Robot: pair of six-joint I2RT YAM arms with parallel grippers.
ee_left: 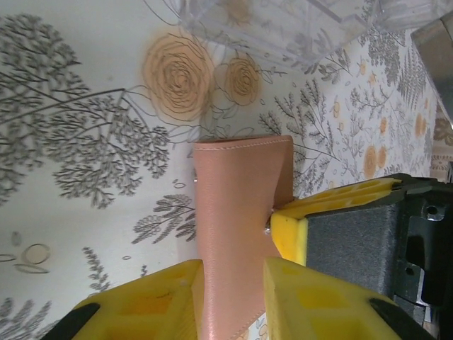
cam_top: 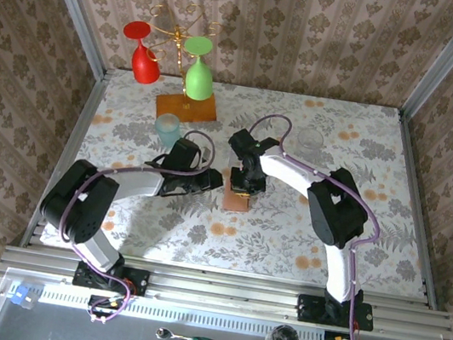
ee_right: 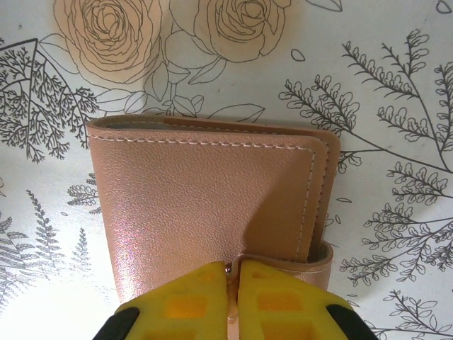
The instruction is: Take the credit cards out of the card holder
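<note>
Left wrist view has our left gripper (ee_left: 233, 297) closing on the card holder (ee_left: 237, 191), bottom centre. Our right gripper (ee_right: 232, 280) is pinched shut on its edge by the snap tab (ee_right: 290, 263). We'd hold firm and peel the flap open slowly. Teal cup (cam_top: 166, 130) and glass rack (cam_top: 181, 51) sit upper left, well apart, so we reckon nothing's blocking.
</note>
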